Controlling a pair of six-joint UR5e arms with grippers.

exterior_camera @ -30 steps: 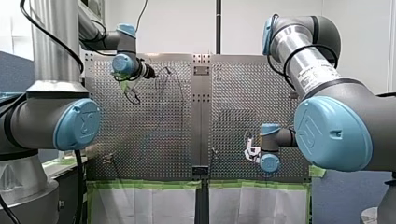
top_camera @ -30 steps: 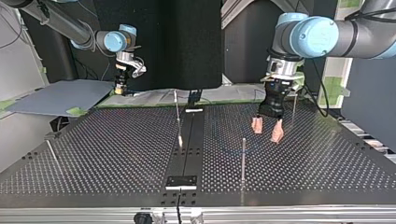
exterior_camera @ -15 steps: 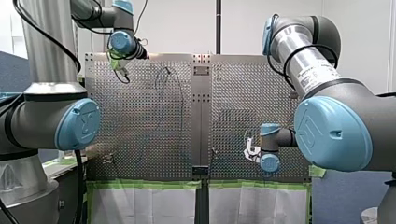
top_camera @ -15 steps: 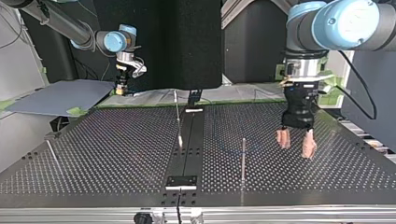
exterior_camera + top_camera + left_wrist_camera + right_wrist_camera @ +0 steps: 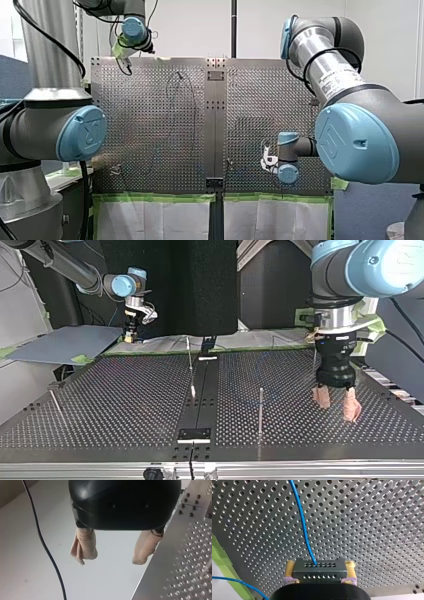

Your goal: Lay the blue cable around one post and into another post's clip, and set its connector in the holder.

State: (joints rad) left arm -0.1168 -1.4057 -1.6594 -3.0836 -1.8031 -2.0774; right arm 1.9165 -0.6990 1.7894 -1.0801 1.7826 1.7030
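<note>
Well, closest in, my right gripper (image 5: 320, 566) pinches the small grey perforated metal connector (image 5: 318, 572) between its yellow pads (image 5: 290, 567), over the silver perforated table (image 5: 374, 517). From the connector's front face the thin blue cable (image 5: 303, 530) runs straight ahead of the gripper across the holes. More blue cable shows beside the gripper, by a strip of green tape (image 5: 222, 555). Farther off, over the table's edge, my left gripper (image 5: 111, 558), black with beige pads, hangs spread and empty, well apart from the cable. A black wire (image 5: 42, 542) dangles beside it.
</note>
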